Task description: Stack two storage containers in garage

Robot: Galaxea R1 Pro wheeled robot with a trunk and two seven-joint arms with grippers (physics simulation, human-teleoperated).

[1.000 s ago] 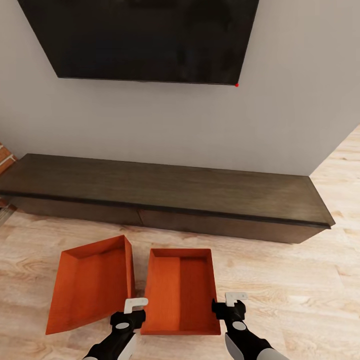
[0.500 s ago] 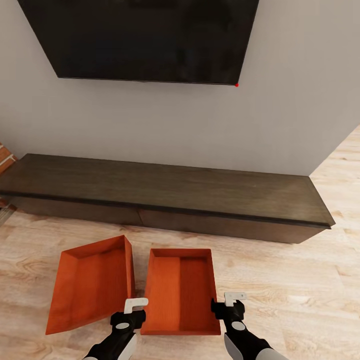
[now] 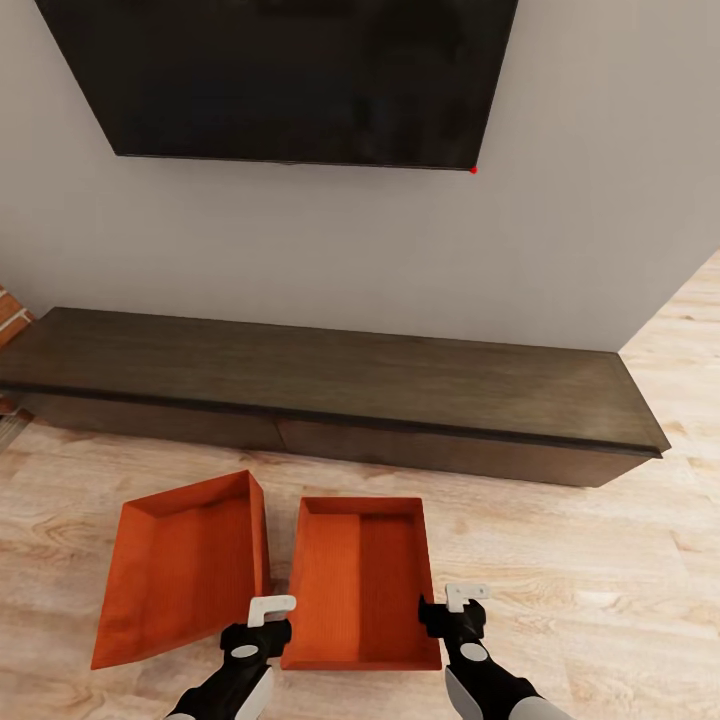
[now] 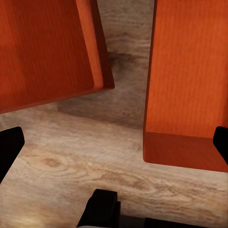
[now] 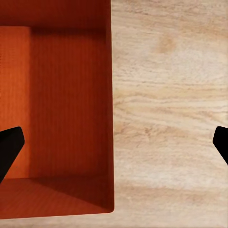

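Two orange-red storage containers lie side by side on the light wood living room floor (image 3: 590, 590). The left container (image 3: 180, 570) (image 4: 42, 47) is turned at an angle. The right container (image 3: 362, 580) (image 4: 187, 76) (image 5: 61, 104) sits square to me. My left gripper (image 3: 271, 618) (image 4: 115, 145) is open above the floor, and the right container's near left corner lies between its fingers. Open too, my right gripper (image 3: 455, 608) (image 5: 115, 145) straddles that container's right wall near its front corner. Neither gripper holds anything.
A long low dark-brown bench (image 3: 330, 385) runs along the white wall behind the containers, under a black wall screen (image 3: 290, 80). A bit of red brick (image 3: 8, 315) shows at the far left. Bare plank floor stretches to the right.
My right gripper has shifted slightly left, closer over the right container's wall. The left gripper and both containers have stayed put.
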